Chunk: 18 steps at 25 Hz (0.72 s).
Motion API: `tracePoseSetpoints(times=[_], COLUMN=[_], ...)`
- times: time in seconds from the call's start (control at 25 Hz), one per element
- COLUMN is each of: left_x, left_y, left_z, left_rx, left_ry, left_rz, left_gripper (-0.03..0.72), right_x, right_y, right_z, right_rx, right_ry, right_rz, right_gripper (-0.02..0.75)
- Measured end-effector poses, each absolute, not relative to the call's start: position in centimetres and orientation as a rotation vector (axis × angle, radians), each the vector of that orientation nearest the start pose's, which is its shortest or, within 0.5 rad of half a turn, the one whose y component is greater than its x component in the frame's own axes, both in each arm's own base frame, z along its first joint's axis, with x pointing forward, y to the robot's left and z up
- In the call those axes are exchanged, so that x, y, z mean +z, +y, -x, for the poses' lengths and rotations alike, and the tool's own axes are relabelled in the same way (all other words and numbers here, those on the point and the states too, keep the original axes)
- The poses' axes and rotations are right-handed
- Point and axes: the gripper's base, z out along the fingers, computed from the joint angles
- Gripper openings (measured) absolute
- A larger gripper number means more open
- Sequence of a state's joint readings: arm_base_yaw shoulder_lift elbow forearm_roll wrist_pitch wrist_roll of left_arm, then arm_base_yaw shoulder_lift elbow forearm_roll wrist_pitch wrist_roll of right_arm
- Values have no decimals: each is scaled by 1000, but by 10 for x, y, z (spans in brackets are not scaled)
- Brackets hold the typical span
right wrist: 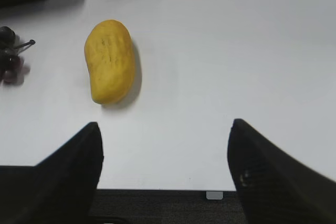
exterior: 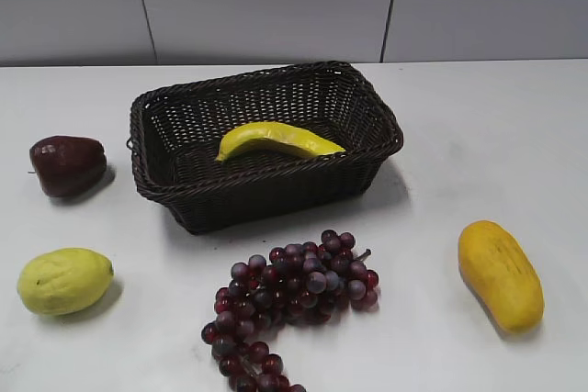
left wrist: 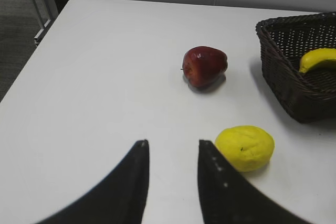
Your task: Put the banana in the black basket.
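Note:
The banana (exterior: pixel 276 140) lies inside the black basket (exterior: pixel 266 192) at the middle of the table; one end of it also shows in the left wrist view (left wrist: pixel 317 59) inside the basket (left wrist: pixel 283 74). My left gripper (left wrist: pixel 173 144) is open and empty above the table's left front, beside the lemon. My right gripper (right wrist: pixel 165 127) is wide open and empty above the table's front edge, near the mango. Neither gripper shows in the exterior view.
A dark red fruit (exterior: pixel 67 164) lies left of the basket. A lemon (exterior: pixel 64 280) sits at the front left. A bunch of purple grapes (exterior: pixel 289 300) lies in front of the basket. A mango (exterior: pixel 500 274) lies at the front right.

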<state>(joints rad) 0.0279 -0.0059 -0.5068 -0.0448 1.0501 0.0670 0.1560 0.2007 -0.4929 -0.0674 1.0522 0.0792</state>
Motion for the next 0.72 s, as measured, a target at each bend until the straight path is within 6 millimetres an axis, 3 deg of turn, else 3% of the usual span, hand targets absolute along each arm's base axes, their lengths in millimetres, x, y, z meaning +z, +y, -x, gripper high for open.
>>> tracePoseSetpoints(times=[0.52, 0.72], left_x=[280, 280], left_y=[-4, -4], left_z=[6, 6], left_rx=[7, 7], left_ry=[2020, 2020], left_rz=[-42, -42], left_gripper=[235, 235], right_x=[274, 276], right_y=[-1, -3], right_z=[-27, -14], right_rx=[42, 52], right_ry=[2237, 2153], right_rz=[92, 85], right_gripper=[590, 590])
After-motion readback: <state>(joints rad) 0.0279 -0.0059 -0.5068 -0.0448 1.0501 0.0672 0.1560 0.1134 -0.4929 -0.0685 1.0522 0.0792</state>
